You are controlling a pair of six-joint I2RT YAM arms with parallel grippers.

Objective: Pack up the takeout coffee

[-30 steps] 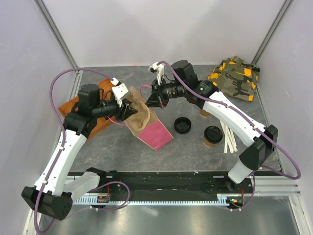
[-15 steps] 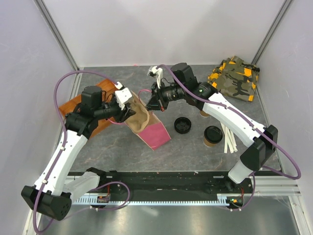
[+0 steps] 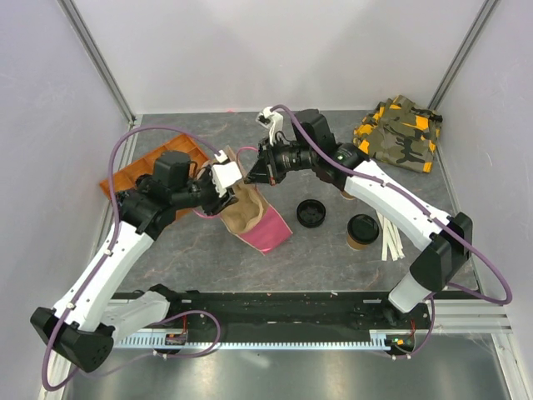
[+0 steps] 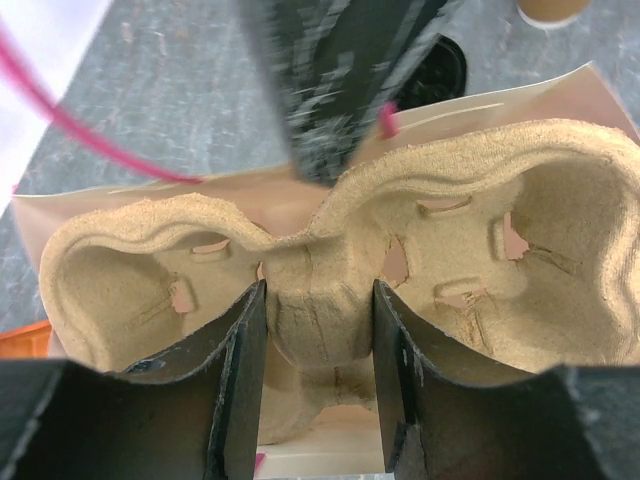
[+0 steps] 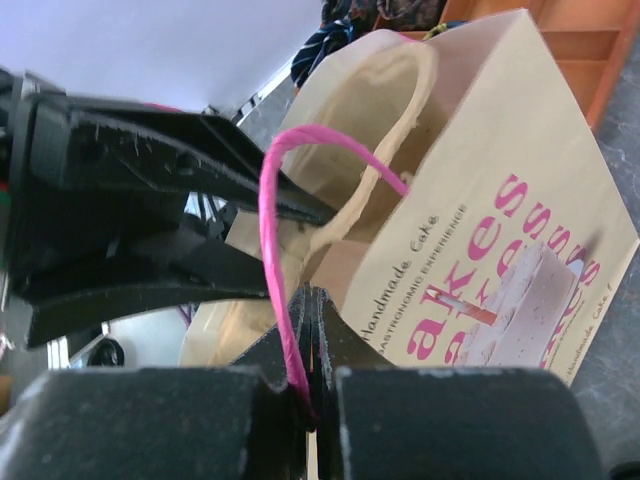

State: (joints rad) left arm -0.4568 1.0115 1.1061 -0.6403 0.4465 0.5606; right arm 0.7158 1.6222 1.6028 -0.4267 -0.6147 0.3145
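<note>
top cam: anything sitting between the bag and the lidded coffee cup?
Yes. A loose black lid lies between the paper bag and the lidded cup, touching neither. It shows in the top view.

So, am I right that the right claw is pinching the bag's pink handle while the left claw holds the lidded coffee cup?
Not quite. The left claw grips the middle ridge of the pulp cup carrier, as the left wrist view shows; the lidded coffee cup stands apart on the table in the top view. The right claw is indeed pinching the pink handle of the bag.
</note>
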